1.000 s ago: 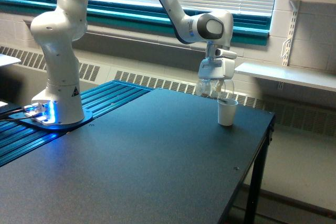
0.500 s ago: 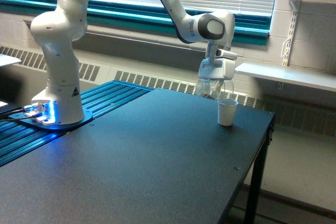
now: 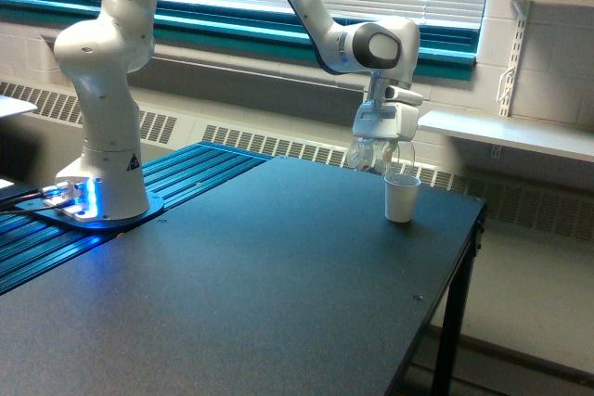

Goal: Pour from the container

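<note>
While the arm's base [image 3: 100, 183] stands far off to the exterior view's left of the hand [image 3: 375, 157], the hand has drifted slightly to the right and up over the last second. It pinches the container [image 3: 368, 156], hanging tilted just above the white cup [image 3: 400, 198] on the table [image 3: 232, 294]. Pouring looks underway or about done.

Small clear see-through cup [image 3: 374, 156] hanging in the air above the dark table.
It is being held just over the rim of a white paper cup [image 3: 401, 198], slightly to the exterior view's left of it; its tilt and contents are too small to tell.
</note>
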You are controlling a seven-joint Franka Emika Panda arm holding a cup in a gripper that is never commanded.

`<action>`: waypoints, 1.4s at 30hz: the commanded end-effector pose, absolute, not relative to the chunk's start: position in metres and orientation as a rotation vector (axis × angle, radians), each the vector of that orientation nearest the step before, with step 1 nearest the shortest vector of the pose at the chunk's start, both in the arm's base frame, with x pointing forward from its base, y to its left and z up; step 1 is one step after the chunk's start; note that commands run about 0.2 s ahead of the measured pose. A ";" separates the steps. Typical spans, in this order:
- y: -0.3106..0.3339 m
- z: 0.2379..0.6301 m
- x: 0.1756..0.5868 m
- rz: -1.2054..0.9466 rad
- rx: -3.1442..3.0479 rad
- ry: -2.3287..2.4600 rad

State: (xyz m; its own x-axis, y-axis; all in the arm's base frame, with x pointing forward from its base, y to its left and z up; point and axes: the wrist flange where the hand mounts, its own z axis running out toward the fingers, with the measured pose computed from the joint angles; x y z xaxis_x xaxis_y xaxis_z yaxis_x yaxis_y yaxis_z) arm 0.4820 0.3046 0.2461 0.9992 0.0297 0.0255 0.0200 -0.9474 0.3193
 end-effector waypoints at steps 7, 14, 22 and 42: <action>0.308 0.248 0.488 0.007 2.814 0.070; 0.308 0.250 0.493 -0.017 2.817 0.067; 0.312 0.252 0.497 -0.024 2.817 0.079; 0.317 0.256 0.493 -0.036 2.826 0.104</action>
